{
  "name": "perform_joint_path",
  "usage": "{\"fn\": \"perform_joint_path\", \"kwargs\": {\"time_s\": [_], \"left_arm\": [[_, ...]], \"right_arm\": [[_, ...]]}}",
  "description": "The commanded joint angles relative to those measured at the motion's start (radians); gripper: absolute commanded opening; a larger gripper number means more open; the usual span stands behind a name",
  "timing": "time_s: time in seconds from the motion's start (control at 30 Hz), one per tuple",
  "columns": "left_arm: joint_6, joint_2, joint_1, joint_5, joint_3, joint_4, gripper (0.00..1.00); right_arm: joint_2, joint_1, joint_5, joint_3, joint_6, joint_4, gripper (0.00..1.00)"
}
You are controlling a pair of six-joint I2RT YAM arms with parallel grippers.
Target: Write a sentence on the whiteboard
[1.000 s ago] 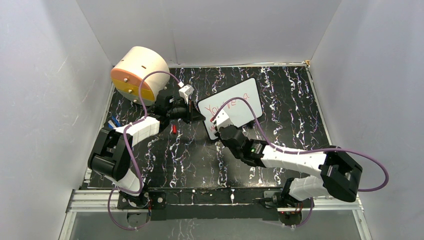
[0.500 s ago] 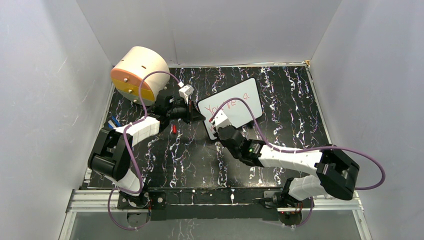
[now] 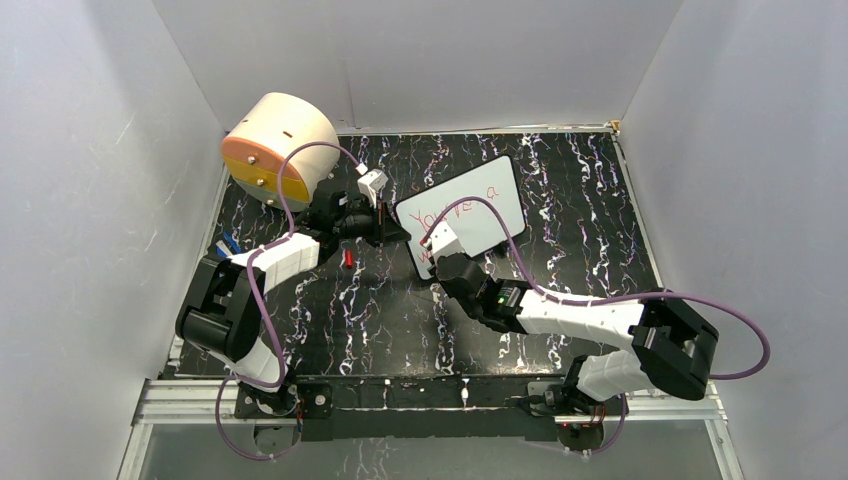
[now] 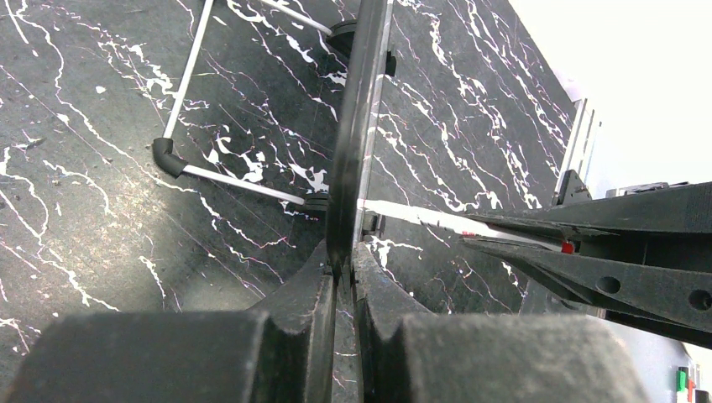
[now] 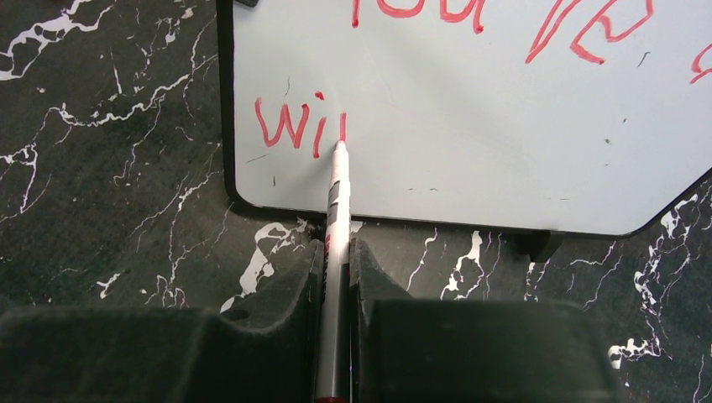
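- The whiteboard (image 3: 495,205) stands tilted on a wire stand (image 4: 189,59) near the middle of the black marbled table (image 3: 590,250), to the right of a beige drum (image 3: 280,140).
- The sentence (image 3: 442,215) is unfinished: a top line reading roughly "You're a" is done, and the second line (image 5: 281,130) has only "wi" and one upright stroke.
- A red marker (image 5: 334,218) touches the board with its tip at the foot of that stroke.
- The right gripper (image 5: 336,277) has its jaws clamped on the marker.
- The left gripper (image 4: 342,290) has its jaws pinched on the board's left edge, steadying it.
- Judging by the blank space, most of the second line remains to be written.
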Motion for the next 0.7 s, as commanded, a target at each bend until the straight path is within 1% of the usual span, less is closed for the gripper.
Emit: {"fn": "perform_joint_path", "kwargs": {"time_s": [0.0, 0.27, 0.67], "left_arm": [[0.031, -0.03, -0.009, -0.008, 0.017, -0.038, 0.0], [0.031, -0.029, -0.009, -0.008, 0.018, -0.037, 0.0], [0.032, -0.028, -0.009, -0.002, 0.018, -0.038, 0.0]], "right_arm": [[0.002, -0.008, -0.013, 0.001, 0.037, -0.016, 0.0], [0.001, -0.008, -0.01, 0.0, 0.032, 0.003, 0.0], [-0.004, -0.008, 0.039, 0.005, -0.017, 0.092, 0.0]]}}
